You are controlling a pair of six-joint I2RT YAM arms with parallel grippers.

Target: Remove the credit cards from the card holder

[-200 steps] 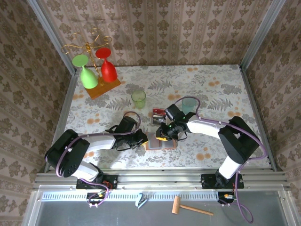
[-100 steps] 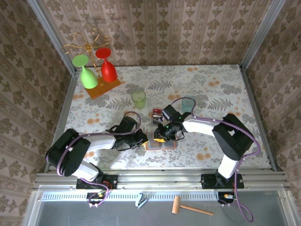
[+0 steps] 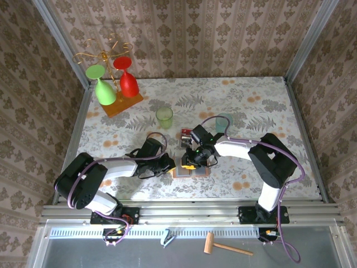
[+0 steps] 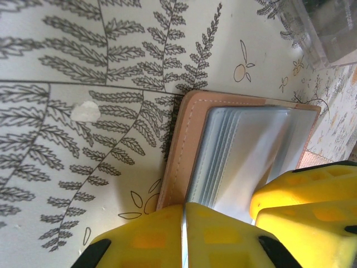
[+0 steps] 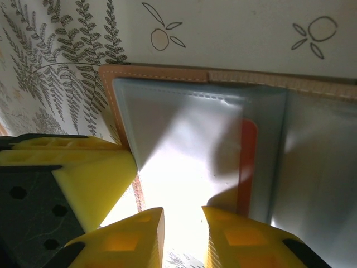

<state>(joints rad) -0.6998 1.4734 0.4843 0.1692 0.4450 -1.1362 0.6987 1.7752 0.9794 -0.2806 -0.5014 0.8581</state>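
Card holder (image 3: 192, 172): open flat on tabletop (image 3: 251, 100), near centre. Red card (image 5: 248, 167) edge shows in grey pocket. Left tool (image 4: 223, 204) clamped on holder's left flap. Right tool (image 5: 181, 223) jaws slightly apart, empty, over pocket. Step: extracting red card. Next, likely: nip exposed edge, slide out.

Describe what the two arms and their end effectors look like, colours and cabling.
The left arm and right arm match: white link shells, bulky black joint housings, thin purple cables looping alongside. The left end effector and right end effector have blocky yellow fingers with square recesses.
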